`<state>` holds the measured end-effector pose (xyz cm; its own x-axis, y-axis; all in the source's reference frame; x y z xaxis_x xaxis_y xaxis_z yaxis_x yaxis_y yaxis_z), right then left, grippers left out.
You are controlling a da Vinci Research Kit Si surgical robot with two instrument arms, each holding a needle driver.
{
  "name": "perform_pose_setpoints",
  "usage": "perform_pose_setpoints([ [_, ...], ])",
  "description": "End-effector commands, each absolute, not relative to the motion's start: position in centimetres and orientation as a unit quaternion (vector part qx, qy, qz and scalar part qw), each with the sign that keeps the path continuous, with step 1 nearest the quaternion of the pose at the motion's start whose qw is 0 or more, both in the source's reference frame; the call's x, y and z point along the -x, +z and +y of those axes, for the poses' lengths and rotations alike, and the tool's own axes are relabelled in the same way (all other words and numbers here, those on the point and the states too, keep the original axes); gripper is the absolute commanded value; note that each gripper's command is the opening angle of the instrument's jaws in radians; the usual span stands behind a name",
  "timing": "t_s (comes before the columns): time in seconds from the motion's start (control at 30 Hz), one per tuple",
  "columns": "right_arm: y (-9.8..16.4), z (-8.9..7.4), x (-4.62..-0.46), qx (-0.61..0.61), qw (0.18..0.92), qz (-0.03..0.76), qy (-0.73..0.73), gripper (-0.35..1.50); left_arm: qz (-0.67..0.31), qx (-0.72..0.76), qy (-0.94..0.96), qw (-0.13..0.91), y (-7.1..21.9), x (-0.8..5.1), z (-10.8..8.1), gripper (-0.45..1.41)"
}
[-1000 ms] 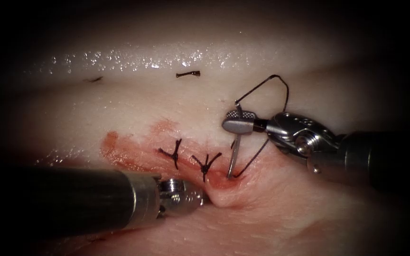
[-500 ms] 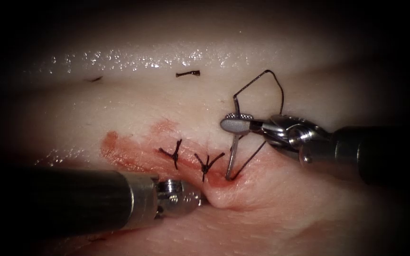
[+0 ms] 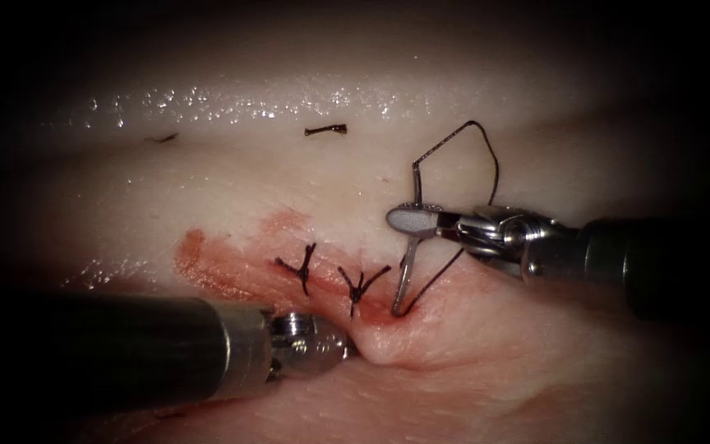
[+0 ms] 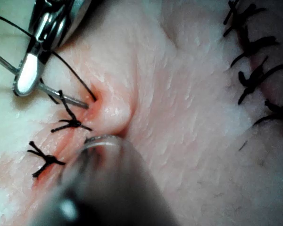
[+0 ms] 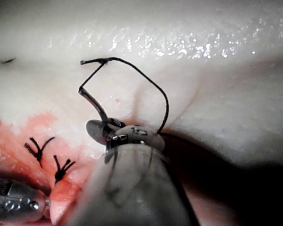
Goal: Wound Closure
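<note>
Needle tip sits in tissue, right tool clamping its upper curve.

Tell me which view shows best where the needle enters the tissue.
The endoscope view: the needle, held near its tail by the right end effector, runs down into the tissue at the cut's right end. The left wrist view shows its tip end at the same spot. The right wrist view shows its tail and thread.

A row of older dark knotted stitches lies on pale flesh well apart from the work.
</note>
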<state>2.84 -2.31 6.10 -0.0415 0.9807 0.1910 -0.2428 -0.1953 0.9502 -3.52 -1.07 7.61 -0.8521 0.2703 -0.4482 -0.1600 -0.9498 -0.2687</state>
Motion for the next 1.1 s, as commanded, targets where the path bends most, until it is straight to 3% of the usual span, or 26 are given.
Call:
perform_pose_setpoints([
  [0.03, 6.10, -2.38, -2.97, -0.477, 0.502, 0.383, 0.611, -0.35, -0.111, 0.248, 0.956, 0.112, 7.67, 3.57, -1.08, -0.01],
  [0.43, 5.93, -2.75, -3.25, -0.490, 0.484, 0.325, 0.648, -0.35, -0.113, 0.248, 0.956, 0.112, 7.65, 3.56, -1.07, -0.01],
  [1.1, 5.65, -3.37, -3.24, -0.502, 0.482, 0.275, 0.663, -0.35, -0.114, 0.249, 0.955, 0.112, 7.64, 3.55, -1.05, -0.03],
])
